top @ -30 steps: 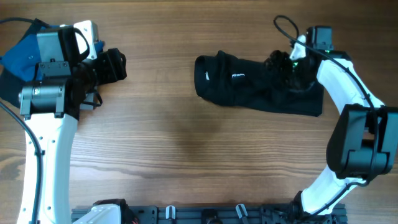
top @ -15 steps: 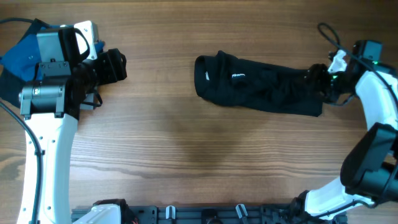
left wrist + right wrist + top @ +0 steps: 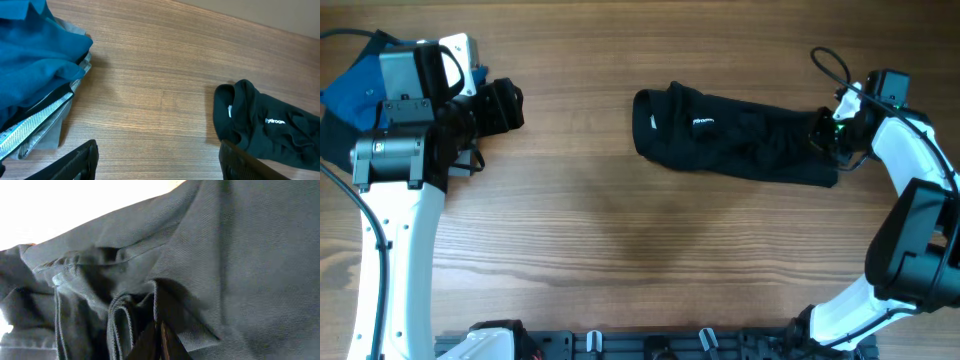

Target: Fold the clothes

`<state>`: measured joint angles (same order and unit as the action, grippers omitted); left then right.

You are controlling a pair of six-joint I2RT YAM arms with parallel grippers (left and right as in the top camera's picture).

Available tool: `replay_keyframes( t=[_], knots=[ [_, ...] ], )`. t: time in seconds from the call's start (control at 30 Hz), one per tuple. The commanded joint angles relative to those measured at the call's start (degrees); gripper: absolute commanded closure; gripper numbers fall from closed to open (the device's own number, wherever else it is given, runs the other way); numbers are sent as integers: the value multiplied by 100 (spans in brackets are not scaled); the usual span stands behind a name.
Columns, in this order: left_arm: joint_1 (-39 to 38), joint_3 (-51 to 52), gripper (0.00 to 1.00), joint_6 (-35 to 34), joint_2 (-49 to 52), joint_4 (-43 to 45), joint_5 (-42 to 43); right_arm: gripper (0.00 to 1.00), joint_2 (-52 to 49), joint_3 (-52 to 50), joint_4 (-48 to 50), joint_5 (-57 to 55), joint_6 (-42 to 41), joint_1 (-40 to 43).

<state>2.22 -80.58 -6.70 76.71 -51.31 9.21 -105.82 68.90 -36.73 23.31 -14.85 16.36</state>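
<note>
- Your black T-shirt [image 3: 735,140] lies bunched in a long, crumpled band across the upper right of the overhead frame, flat on the wooden table [image 3: 620,240].
- The shirt's left end is rolled over, with a small white label and a line of white print showing on top.
- Your right gripper [image 3: 825,135] sits right at the shirt's right end, touching the fabric.
- In the right wrist view, black cloth [image 3: 240,255] fills the frame. The fingers are pressed together at the bottom edge, and a fold of fabric runs down between them.
- Your left gripper [image 3: 505,105] is in the upper left of the overhead frame, well apart from the T-shirt.
- The left wrist view shows its fingers [image 3: 82,160] spread wide with nothing between them, only bare wood.
- A blue shirt [image 3: 35,60] lies heaped in the upper left of that view, on top of a grey striped garment [image 3: 40,125].
</note>
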Motion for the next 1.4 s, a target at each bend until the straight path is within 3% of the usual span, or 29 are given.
replay_keyframes(
  t=[0.0, 0.13, 0.23, 0.27, 0.3, 0.37, 0.5, 0.63, 0.7, 0.73, 0.77, 0.8, 0.83, 1.03, 1.1, 1.13, 1.17, 1.23, 1.3, 1.37],
  knots=[
    [20, -11, 23, 50, 17, -2, -31, 96, -114, -7, 267, 557, 142, -76],
    [20, -11, 23, 50, 17, 0, -33, 96, -114, -7, 1893, 2035, -76, -105],
    [20, -11, 23, 50, 17, 0, -31, 96, -116, -7, 2406, 2129, -369, -352],
    [20, -11, 23, 50, 17, -2, -31, 91, -120, -7, 2404, 2033, -352, -472],
    [20, -11, 23, 50, 17, -4, -31, 46, -122, -7, 2387, 1941, -304, -610],
    [20, -11, 23, 50, 17, -4, -31, 41, -122, 0, 2374, 1871, -293, -737],
    [20, -11, 23, 50, 17, -96, -33, 47, -55, 22, 1526, 1891, -243, -323],
    [20, -11, 23, 52, 17, -210, -33, 37, -17, 17, -203, 1462, 1331, -188],
    [20, -11, 22, 52, 17, -175, -33, 34, -17, 2, -525, 1228, 1788, -365],
    [20, -11, 22, 52, 17, -129, -33, 41, -17, -2, -540, 1226, 1895, -494],
    [20, -11, 22, 52, 17, -76, -33, 70, -22, -2, -498, 1172, 1928, -704],
    [20, -11, 21, 52, 17, -35, -33, 86, -35, -2, -461, 1029, 1858, -852],
    [20, -11, 21, 50, 17, -15, -33, 96, -74, -2, -428, 640, 1591, -1088],
    [20, -11, 21, 50, 17, -48, -31, 96, -476, -4, -439, -317, 929, -1733],
    [15, -11, 21, 50, 17, -63, -28, 48, -501, -4, -295, -319, 1051, -1731],
    [15, -11, 20, 50, 17, -63, -28, 30, -522, -4, -295, -385, 1088, -1731],
    [15, -11, 20, 50, 17, -70, -11, 24, -535, -4, -299, -446, 1156, -1722],
    [15, -9, 16, 48, 59, -155, 444, 30, -409, 76, -437, -391, 1342, -1609],
    [-26, 9, 17, 48, 358, -306, 1316, 30, 26, 184, -588, -260, 1340, -1384],
    [-223, 11, 14, 48, 798, -297, 1620, 29, 533, 192, -643, -72, 1333, -1130]
  ],
)
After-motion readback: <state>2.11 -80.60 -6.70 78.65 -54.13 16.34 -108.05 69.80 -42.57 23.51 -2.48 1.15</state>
